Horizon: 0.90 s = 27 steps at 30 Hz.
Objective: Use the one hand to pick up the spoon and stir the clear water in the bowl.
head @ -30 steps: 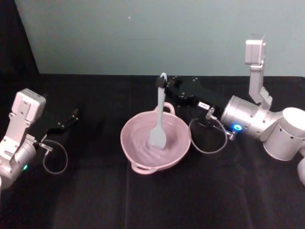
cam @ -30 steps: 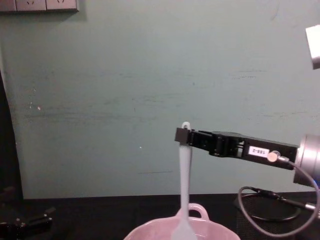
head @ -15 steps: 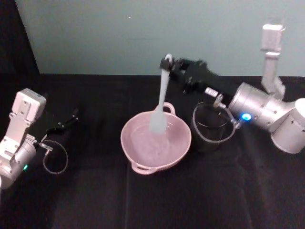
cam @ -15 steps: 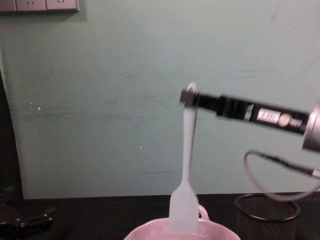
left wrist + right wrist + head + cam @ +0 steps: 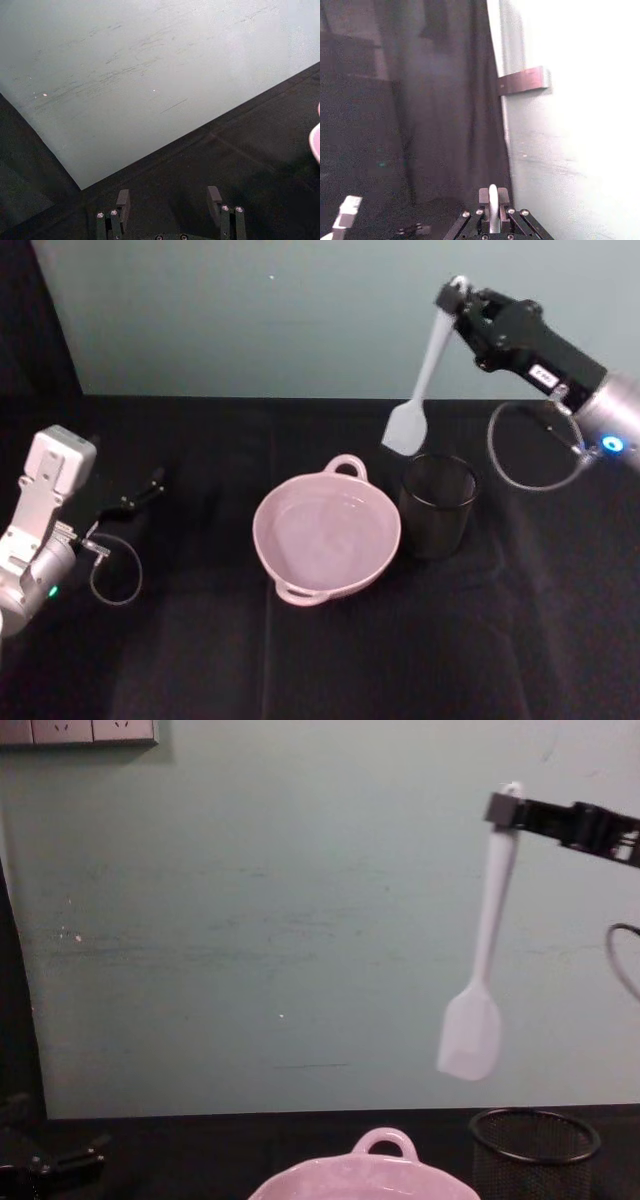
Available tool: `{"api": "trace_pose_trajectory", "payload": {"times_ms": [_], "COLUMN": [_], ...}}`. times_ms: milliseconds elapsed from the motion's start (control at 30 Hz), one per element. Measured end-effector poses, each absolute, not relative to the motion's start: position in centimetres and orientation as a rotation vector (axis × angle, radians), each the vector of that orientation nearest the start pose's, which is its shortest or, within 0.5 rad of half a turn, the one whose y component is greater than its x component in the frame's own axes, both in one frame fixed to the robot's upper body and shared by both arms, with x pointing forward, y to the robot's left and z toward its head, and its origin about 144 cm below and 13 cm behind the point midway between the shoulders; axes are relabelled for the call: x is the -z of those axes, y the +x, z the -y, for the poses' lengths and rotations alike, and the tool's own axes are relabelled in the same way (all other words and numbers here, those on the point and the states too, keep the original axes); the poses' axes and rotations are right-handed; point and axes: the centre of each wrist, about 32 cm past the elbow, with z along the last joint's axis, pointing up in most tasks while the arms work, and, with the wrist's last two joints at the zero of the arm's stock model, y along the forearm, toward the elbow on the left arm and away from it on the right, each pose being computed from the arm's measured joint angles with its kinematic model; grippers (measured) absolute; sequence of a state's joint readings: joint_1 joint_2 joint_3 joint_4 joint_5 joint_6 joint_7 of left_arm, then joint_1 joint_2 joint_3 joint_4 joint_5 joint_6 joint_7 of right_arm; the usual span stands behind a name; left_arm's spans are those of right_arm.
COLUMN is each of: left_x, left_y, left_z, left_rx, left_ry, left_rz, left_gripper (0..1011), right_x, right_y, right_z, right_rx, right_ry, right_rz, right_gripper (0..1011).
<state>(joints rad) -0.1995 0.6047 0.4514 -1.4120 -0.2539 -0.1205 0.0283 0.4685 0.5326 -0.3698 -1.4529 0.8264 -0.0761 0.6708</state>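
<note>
Hanging high above the table, the spoon (image 5: 425,368) dangles from the right hand (image 5: 462,302) — clenched on its handle tip — at one o'clock from the bowl (image 5: 326,536). To set it well, I'd lower straight into the mesh cup (image 5: 437,506) — slowly, damping swing. Left gripper (image 5: 170,200) rests spread at nine o'clock.

Scuffed pale green wall (image 5: 250,920) behind
</note>
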Motion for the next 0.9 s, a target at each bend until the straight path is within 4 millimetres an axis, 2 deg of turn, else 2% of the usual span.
{"api": "trace_pose_trajectory", "payload": {"times_ms": [200, 367, 900], "left_x": [-114.0, -114.0, -114.0], "left_y": [48.9, 48.9, 48.9], "left_z": [-31.0, -31.0, -31.0], "left_rx": [-1.248, -1.248, -1.248], "left_ry": [0.304, 0.305, 0.304], "left_rz": [0.285, 0.285, 0.285], "left_gripper": [1011, 1011, 1011], "right_x": [-126.1, -125.0, -119.0], "right_y": [55.5, 55.4, 55.9], "right_z": [32.0, 33.0, 33.3], "right_rx": [0.699, 0.737, 0.770], "right_ry": [0.290, 0.280, 0.307], "right_rz": [0.089, 0.059, -0.140], "right_gripper": [110, 110, 110]}}
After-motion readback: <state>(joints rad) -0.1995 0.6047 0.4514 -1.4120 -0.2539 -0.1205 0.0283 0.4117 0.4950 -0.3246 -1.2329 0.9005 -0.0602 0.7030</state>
